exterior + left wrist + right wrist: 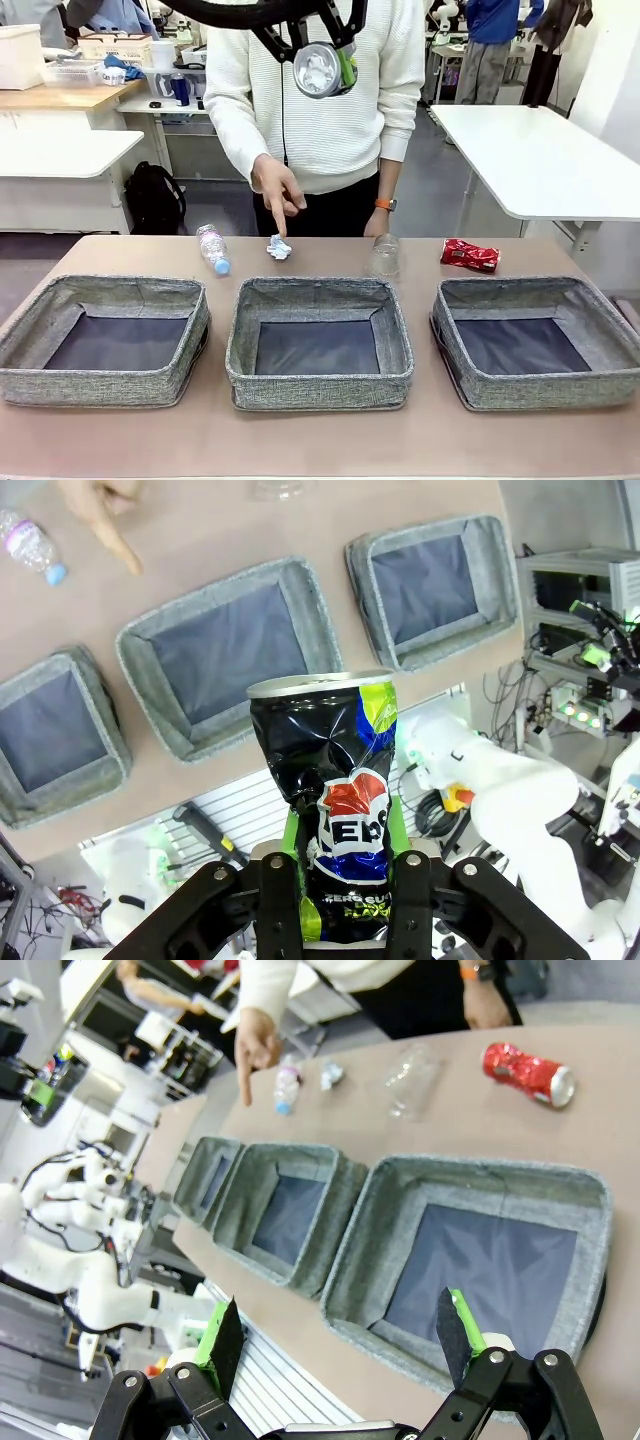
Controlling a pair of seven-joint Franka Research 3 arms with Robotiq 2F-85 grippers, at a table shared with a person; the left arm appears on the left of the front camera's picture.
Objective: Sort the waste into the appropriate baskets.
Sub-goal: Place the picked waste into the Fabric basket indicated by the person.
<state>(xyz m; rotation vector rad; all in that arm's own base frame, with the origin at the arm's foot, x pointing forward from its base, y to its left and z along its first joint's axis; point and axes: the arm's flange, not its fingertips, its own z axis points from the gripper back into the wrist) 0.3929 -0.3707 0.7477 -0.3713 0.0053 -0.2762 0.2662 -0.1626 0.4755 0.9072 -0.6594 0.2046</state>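
My left hand (345, 865), high above the surface (320, 440), is clamped on the crushed dark can (330, 780). My right hand (340, 1335) is spread wide, holding nothing. 3 grey baskets (318, 290) sit in a row, each floor bare. Behind them lie the bottle (212, 248), paper wad (279, 247), clear cup (386, 255) and red can (470, 256). A person's finger (279, 215) points at the wad.

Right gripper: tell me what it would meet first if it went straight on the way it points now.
Most likely the rightmost basket: the open right gripper looks straight at its near wall and bare floor, with nothing between. Whether wall or floor comes first, depth leaves unclear.
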